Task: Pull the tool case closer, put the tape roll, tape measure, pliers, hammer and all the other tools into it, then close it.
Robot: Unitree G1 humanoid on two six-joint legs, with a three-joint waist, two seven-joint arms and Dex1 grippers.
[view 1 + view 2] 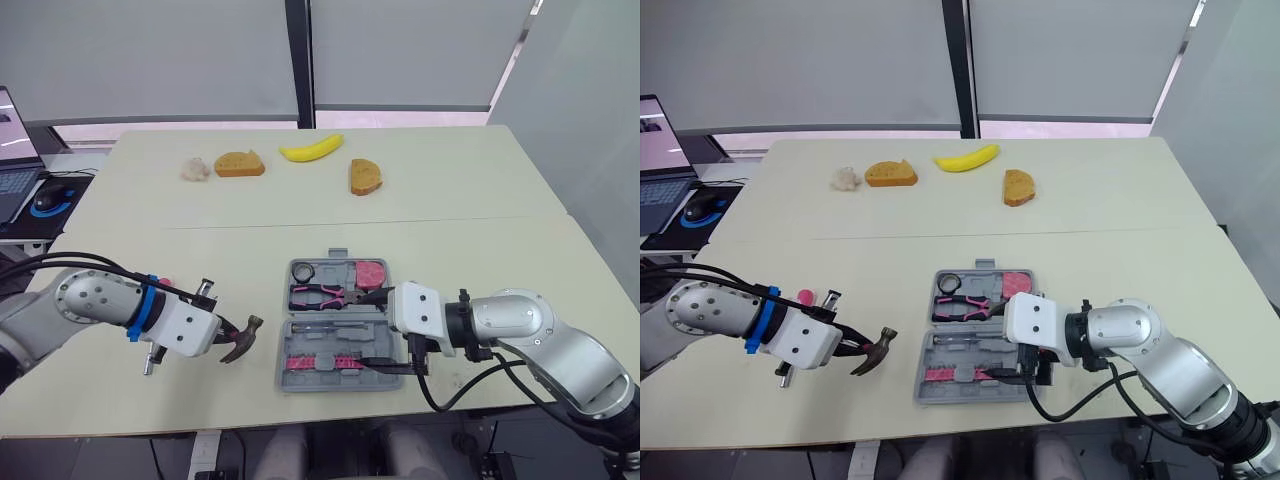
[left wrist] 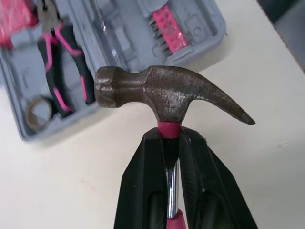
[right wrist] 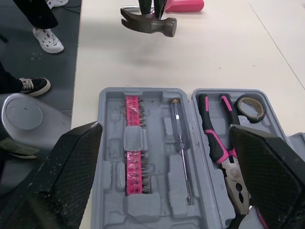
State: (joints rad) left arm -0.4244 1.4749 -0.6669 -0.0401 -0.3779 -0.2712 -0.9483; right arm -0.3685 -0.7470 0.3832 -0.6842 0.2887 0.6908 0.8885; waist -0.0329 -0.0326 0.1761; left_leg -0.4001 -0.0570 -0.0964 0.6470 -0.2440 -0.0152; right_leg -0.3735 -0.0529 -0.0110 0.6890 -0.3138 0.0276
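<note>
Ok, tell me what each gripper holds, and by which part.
Left gripper: the hammer, by the handle's pink neck just under the head. Right gripper: nothing, open at the case.

Table (image 1: 200,275) bare btwn hammer (image 1: 243,338) & case (image 1: 284,350).

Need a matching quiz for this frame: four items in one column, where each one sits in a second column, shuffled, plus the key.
1. hammer
2. pliers
3. banana
4. screwdriver

A. far side of the table, outside the case
B. held in the left gripper, beside the case
C. far half of the case, by the tape roll
D. near half of the case, by the pink bits

Pairs: 1-B, 2-C, 3-A, 4-D
</note>
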